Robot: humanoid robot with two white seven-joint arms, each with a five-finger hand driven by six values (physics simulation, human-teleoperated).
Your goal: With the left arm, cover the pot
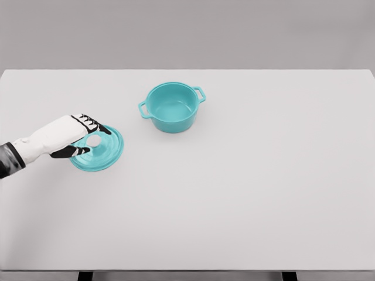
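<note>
The teal lid (pixel 99 150) lies flat on the white table (pixel 246 193), left of centre. The left hand (pixel 73 137) enters from the left edge and sits over the lid's left portion, fingers and thumb curved either side of the white knob (pixel 93 141); firm contact cannot be confirmed. The uncovered teal pot (pixel 171 106) stands upright, well apart, up and right of the lid.

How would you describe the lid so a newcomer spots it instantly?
On the white table, look left of the teal pot. The lid lies under the left hand, a flat teal disc with a white knob, unlike the deep, open pot.
</note>
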